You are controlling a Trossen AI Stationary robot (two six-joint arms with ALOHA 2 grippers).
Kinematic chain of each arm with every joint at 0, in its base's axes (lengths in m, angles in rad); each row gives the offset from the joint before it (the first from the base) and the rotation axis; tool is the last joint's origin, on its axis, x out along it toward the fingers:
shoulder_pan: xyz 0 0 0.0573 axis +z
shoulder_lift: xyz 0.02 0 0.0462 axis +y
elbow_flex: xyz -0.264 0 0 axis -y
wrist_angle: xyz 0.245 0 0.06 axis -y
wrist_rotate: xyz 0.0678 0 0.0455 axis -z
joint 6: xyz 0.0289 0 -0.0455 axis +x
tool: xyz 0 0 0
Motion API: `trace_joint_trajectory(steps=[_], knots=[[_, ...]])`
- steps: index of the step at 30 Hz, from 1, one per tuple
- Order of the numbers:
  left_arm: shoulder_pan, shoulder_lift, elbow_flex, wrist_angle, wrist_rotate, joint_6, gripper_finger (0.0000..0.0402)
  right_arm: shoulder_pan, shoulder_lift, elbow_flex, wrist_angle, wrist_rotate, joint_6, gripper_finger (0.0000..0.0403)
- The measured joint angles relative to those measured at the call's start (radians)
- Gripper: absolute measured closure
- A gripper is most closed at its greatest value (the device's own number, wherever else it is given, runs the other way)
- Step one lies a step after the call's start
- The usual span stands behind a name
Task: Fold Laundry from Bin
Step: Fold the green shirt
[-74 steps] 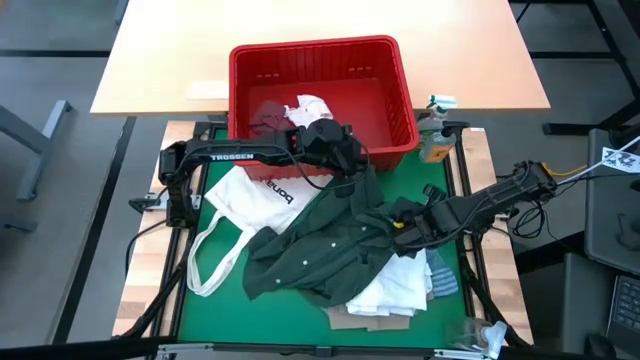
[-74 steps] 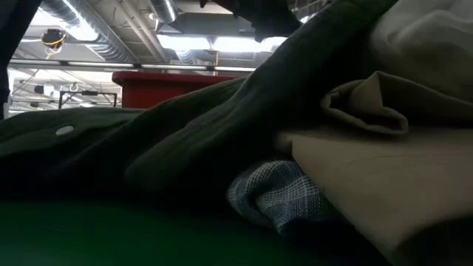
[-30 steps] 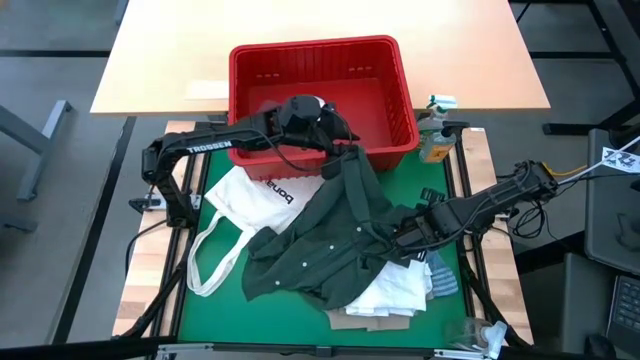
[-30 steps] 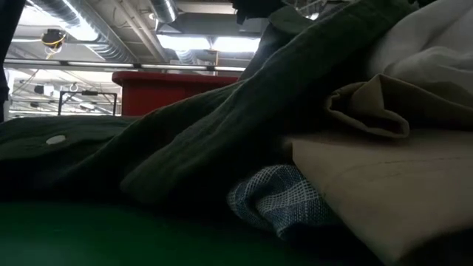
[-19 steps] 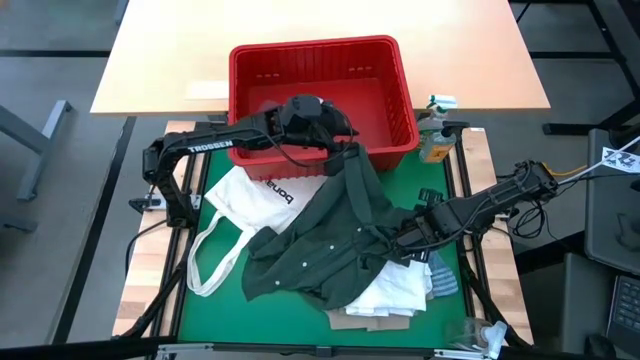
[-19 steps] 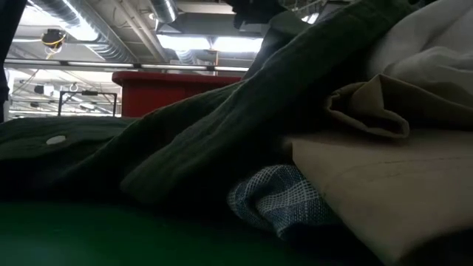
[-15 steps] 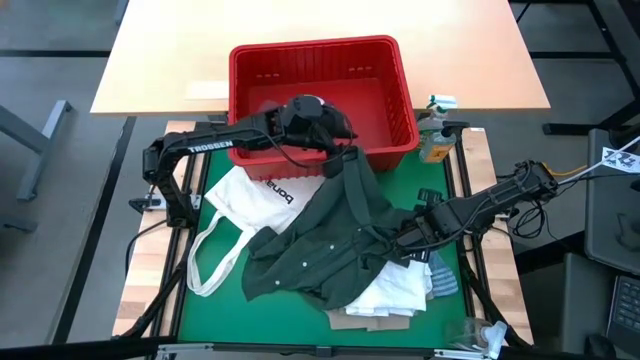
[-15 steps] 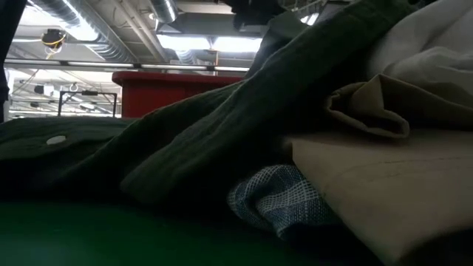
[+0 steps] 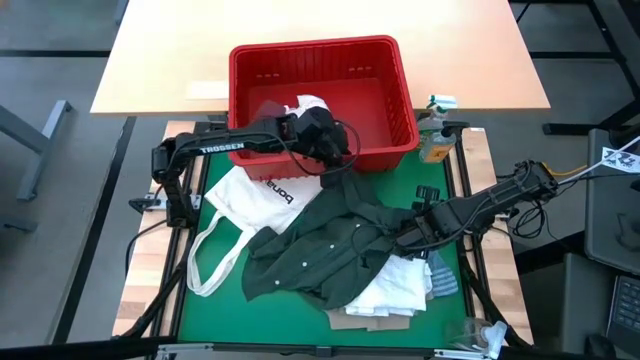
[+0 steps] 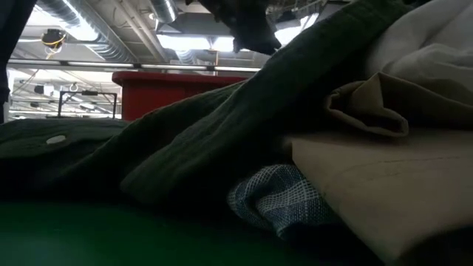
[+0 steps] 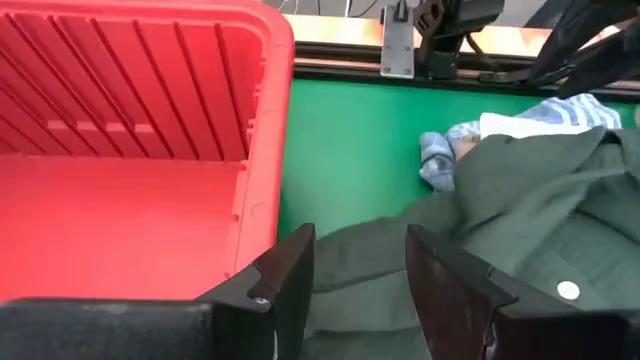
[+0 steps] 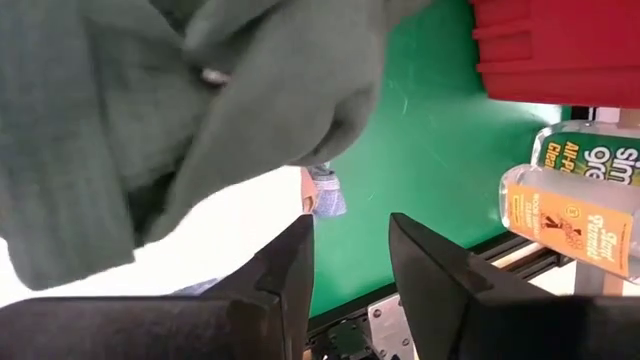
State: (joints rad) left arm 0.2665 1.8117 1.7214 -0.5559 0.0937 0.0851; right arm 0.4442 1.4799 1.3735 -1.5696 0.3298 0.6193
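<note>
Green mat covers our bench (image 9: 210,310), with a pale wooden table behind it and open industrial ceiling visible across the room. The bin (image 9: 322,62) sits at 12 o'clock, straddling the mat's far edge. Inside it we see small maroon and white pieces (image 9: 300,107) near the front wall.

Most of the laundry is out on the mat: dark green-grey top (image 9: 325,245) sprawled at centre, white shirt (image 9: 395,290) and tan shirt (image 10: 384,170) under it toward 5 o'clock, blue-striped cloth (image 9: 440,278) poking out at 4 o'clock. White tote bag (image 9: 245,205) lies at 9 o'clock. A sanitizer bottle (image 9: 434,140) stands at 2 o'clock beside the bin.

Left hand (image 11: 355,270) hovers at the bin's front rim, about 12 o'clock, fingers spread and empty; wrist view shows the green top's edge directly below the gap. Right hand (image 12: 350,265) is low at 3–4 o'clock, just beside the green top's right side, fingers also spread, nothing pinched.

Our read: unloading stage, not yet folding. Nothing is laid flat. Next move likely calls for either clearing the last pieces from the bin with the left hand, or both hands pinching the green top at opposite edges to pull it clear of the pile and spread it. Risk: dragging the shirts underneath along with it.
</note>
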Motion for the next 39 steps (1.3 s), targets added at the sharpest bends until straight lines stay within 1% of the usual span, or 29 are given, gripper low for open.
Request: trace_joint_trajectory(steps=[5,7,9,13,15,17,20,24,26,28,31,33,36,39], knots=[[0.001,-0.055,0.0,-0.023,0.002,-0.009,0.025,0.0,0.0,0.0,0.003,0.01,0.0,0.0271],[-0.003,-0.076,0.001,-0.06,0.028,-0.052,0.025,0.0,0.0,0.0,0.006,0.025,-0.002,0.0271],[-0.009,-0.088,0.001,-0.14,0.102,-0.122,0.025,0.0,0.0,0.0,0.01,0.038,-0.02,0.0271],[-0.058,-0.09,0.001,-0.332,0.336,-0.274,0.025,0.0,0.0,0.0,0.064,0.045,-0.121,0.0271],[-0.102,-0.09,0.001,-0.416,0.388,-0.319,0.025,0.0,0.0,0.0,0.116,0.045,-0.198,0.0271],[-0.159,-0.09,0.001,-0.487,0.373,-0.32,0.025,0.0,0.0,0.0,0.188,0.045,-0.279,0.0271],[-0.259,-0.088,0.0,-0.517,0.279,-0.342,0.025,0.0,0.0,0.0,0.29,0.04,-0.406,0.0271],[-0.357,-0.088,0.0,-0.507,0.24,-0.365,0.0251,0.0,0.0,0.0,0.352,-0.053,-0.528,0.0271],[-0.382,-0.088,0.0,-0.515,0.249,-0.372,0.0251,0.0,0.0,0.0,0.354,-0.105,-0.551,0.0271],[-0.399,-0.088,0.0,-0.531,0.289,-0.371,0.0251,0.0,0.0,0.0,0.356,-0.142,-0.55,0.0271],[-0.405,-0.088,0.0,-0.595,0.383,-0.367,0.0251,0.0,0.0,0.0,0.361,-0.162,-0.532,0.0271],[-0.407,-0.088,0.0,-0.644,0.421,-0.366,0.0251,0.0,0.0,0.0,0.385,-0.161,-0.499,0.0271],[-0.442,-0.088,0.0,-0.683,0.409,-0.395,0.0251,0.0,0.0,0.0,0.466,-0.158,-0.49,0.0271],[-0.505,-0.088,0.0,-0.677,0.375,-0.423,0.0251,0.0,0.0,0.0,0.567,-0.159,-0.495,0.0271]])
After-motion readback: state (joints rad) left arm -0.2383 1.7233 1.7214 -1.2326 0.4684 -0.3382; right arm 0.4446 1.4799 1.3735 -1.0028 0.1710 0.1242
